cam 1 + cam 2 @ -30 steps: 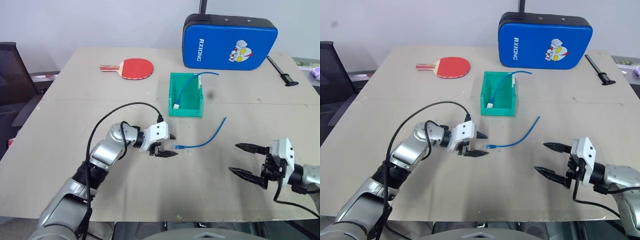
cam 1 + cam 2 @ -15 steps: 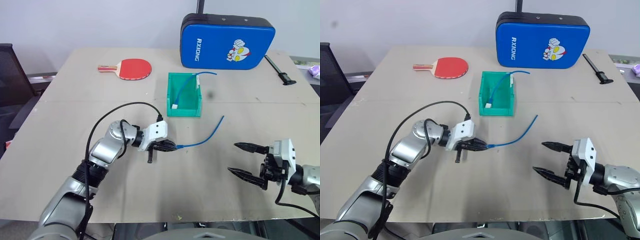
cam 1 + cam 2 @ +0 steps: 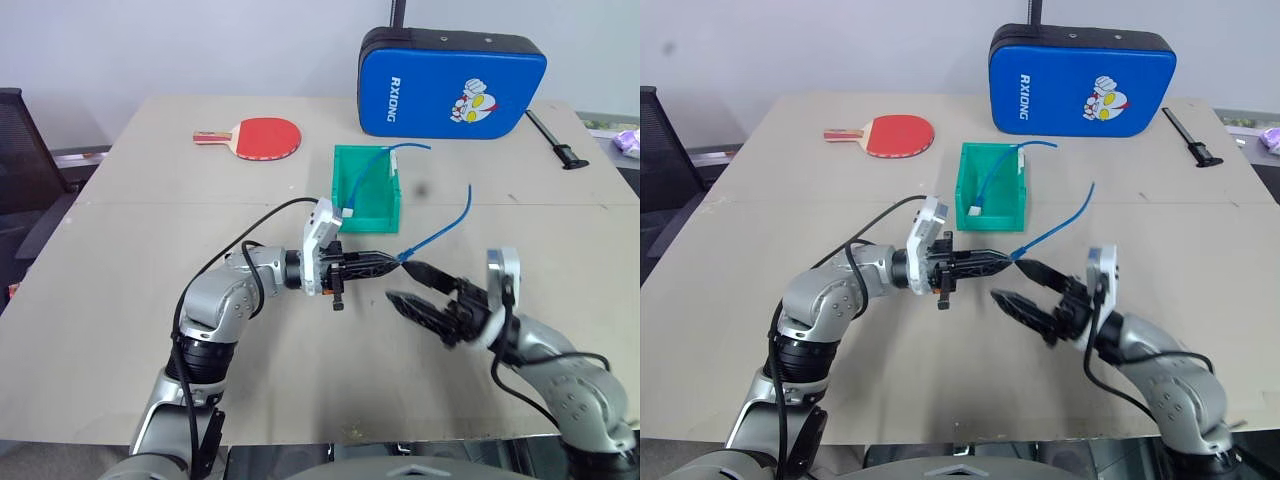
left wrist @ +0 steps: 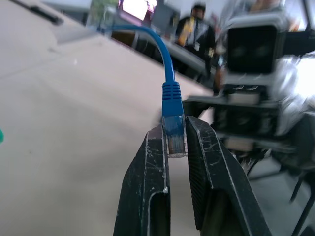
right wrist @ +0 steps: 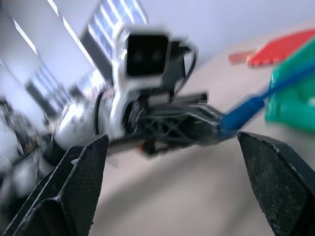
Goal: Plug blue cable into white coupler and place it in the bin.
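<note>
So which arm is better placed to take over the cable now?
The right. Its gripper stands open just beside the blue cable's plug, which the left gripper holds pinched shut.

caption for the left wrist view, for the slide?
Left gripper shut on the blue cable plug end, lifted above the table.

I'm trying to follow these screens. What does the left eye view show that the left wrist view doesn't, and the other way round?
Left eye view alone: the whole table, with the green bin holding a second blue cable, a red paddle, a big blue case, and the whole length of the blue cable rising off the table.

Left wrist view alone: a close look at the plug tip clamped between the two black fingers.

Both: the left pincer shut on the blue cable's plug end, the open right pincer facing it.
</note>
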Robot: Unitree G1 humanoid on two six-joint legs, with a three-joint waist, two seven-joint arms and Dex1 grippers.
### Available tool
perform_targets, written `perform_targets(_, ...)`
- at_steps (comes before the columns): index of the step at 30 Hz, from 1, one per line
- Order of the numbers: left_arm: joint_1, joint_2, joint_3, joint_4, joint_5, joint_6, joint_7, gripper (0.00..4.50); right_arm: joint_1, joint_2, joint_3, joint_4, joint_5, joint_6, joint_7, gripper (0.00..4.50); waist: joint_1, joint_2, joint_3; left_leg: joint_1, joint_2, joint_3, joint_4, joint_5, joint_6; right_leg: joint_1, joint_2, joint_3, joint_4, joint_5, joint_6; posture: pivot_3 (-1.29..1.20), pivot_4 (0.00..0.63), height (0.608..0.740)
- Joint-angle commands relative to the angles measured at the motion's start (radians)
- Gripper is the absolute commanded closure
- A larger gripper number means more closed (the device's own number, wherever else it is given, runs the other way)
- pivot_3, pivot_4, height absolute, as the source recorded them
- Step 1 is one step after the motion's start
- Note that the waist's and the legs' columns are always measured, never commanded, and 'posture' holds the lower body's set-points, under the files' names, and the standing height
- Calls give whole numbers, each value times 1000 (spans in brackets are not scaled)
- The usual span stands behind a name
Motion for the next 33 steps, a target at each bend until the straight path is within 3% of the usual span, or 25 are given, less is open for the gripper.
perform_targets(1, -5, 0, 30, -65, -80, 43, 26, 4440, -30, 33, -10, -14, 86, 23, -58, 344, 4, 0, 0, 0, 0, 0, 0, 0, 0, 0, 0, 0, 0, 0, 0, 0, 150, 728)
perform_targets(5, 3, 1, 34, -88, -119, 66, 51, 4440, -36, 36, -6, -16, 119, 35, -66, 344, 1, 0, 0, -5, -2, -3, 0, 0, 0, -1, -1, 1, -2, 0, 0, 0, 150, 728)
perform_targets(12, 9, 1, 46, -98, -190, 97, 78, 4500, -46, 48, -26, -16, 198, 38, -90, 3612, 0, 0, 0, -5, -2, -4, 0, 0, 0, -1, 0, -1, -1, 0, 1, 0, 150, 728)
perform_targets(22, 26, 35, 39, -98, -259, 119, 79, 4500, -40, 24, -48, -32, 348, 65, -114, 3984, 1, 0, 0, -4, -2, -4, 0, 0, 0, -1, 0, 0, -1, 0, 0, 0, 150, 728)
perform_targets(24, 29, 39, 34, -99, -260, 117, 78, 4500, -36, 10, -47, -35, 365, 73, -112, 4164, 1, 0, 0, -4, -2, -4, 0, 0, 0, -1, 0, 0, -2, 0, 0, 0, 150, 728)
perform_targets(25, 33, 42, 30, -102, -260, 116, 76, 4500, -34, 7, -49, -36, 375, 75, -116, 4459, 0, 0, 0, -4, -2, -4, 0, 0, 0, -1, 0, 0, -2, 0, 0, 0, 150, 728)
perform_targets(33, 49, 55, 10, -100, -240, 88, 74, 4500, -37, -30, -46, -37, 399, 89, -122, 4459, 0, 0, 0, -4, -2, -4, 0, 0, 0, -1, 0, 0, -2, 0, 0, 0, 150, 728)
